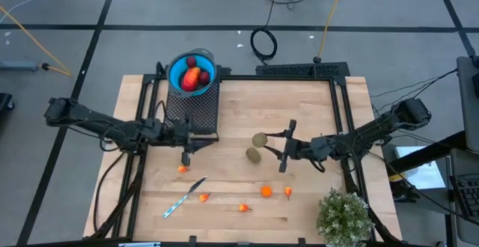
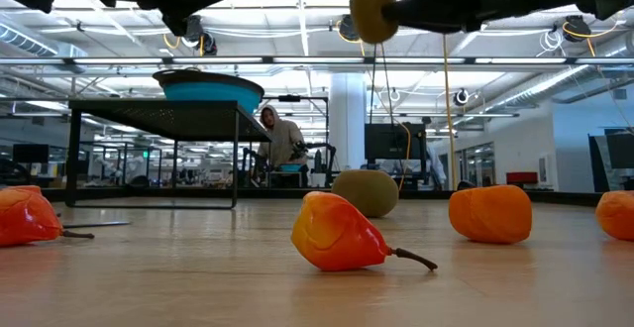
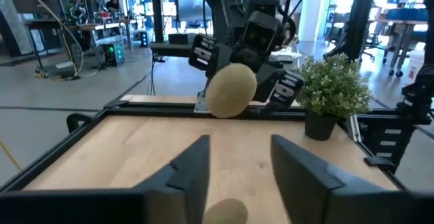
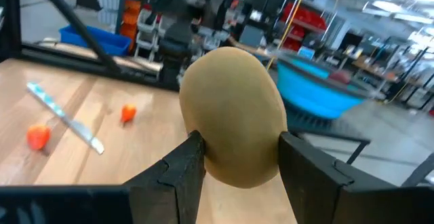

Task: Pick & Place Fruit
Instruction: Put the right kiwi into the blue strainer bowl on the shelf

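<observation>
An olive-brown oval fruit (image 4: 232, 115) was clamped between the fingers of the right gripper (image 1: 263, 144) and held clear of the table (image 1: 314, 112), right of centre. A second olive oval (image 1: 254, 154) lay on the wood just beside it. Small orange pieces (image 1: 266, 191) were scattered along the near side, near a silver-blue knife-like stick (image 1: 184, 197). The blue bowl (image 1: 177, 71), on a dark rack (image 1: 191, 106) at the far left, already contained red fruit (image 1: 194, 77). The left gripper (image 1: 188, 157) hovered with fingers apart beside the rack, holding nothing. To complete the carry well, the held oval probably needed to be in the left gripper's grasp before release.
</observation>
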`<state>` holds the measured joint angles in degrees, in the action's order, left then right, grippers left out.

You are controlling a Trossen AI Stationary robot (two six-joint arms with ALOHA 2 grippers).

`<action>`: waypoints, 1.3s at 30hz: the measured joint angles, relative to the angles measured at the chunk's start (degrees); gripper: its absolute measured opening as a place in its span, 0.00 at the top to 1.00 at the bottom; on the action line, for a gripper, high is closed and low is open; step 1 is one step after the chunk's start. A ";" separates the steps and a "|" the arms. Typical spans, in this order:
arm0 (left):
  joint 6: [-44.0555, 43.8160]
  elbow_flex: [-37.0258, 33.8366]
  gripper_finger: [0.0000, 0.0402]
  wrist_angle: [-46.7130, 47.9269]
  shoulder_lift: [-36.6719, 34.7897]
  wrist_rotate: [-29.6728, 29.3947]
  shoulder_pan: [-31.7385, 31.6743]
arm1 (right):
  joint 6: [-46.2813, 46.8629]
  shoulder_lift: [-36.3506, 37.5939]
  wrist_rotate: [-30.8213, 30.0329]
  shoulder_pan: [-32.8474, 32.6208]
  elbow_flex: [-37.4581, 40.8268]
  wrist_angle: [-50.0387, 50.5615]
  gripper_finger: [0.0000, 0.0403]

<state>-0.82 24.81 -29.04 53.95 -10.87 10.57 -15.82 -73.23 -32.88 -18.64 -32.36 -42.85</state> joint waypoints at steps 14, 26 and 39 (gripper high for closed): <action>9.05 6.14 0.22 -12.85 15.93 3.58 0.00 | 3.00 -0.02 10.64 1.69 0.00 -8.91 0.59; 13.95 19.38 0.22 -8.07 27.28 6.32 -2.14 | 4.64 -0.02 10.68 1.69 0.00 -8.75 0.59; 14.27 25.96 0.22 -7.61 33.92 11.29 -4.72 | 5.22 -0.02 10.71 1.69 0.00 -8.30 0.59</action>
<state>13.45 50.77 -36.65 87.87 0.43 5.85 -10.60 -73.25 -22.17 -16.95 -32.36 -51.15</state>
